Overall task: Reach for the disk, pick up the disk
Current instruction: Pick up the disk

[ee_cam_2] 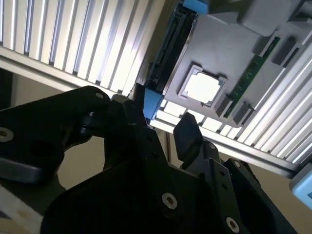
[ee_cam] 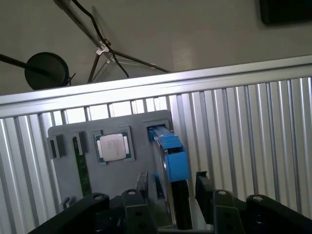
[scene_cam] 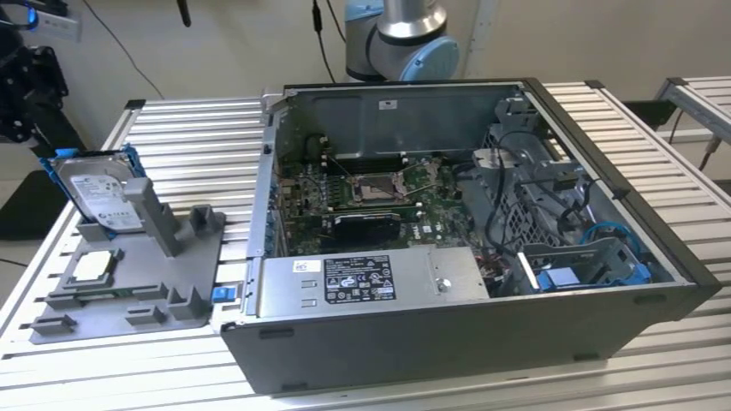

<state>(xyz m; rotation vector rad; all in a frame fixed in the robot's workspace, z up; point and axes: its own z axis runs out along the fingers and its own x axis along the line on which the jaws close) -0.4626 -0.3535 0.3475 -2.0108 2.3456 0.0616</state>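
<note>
I see the pincer [ee_cam: 171,180] spread over the blue-bracketed silver-grey metal hard disk [ee_cam: 174,155], not yet gripped or lifted.

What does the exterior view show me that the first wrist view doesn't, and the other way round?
Exterior view: the open computer case with its motherboard, part of the arm behind it, and the disk face-on, label visible. First wrist view: the gripper, fingers apart, the disk's blue-framed edge seen between them, and a tripod beyond the table. Both: the disk upright in the grey fixture, the square chip in the same fixture, the slatted table.
</note>
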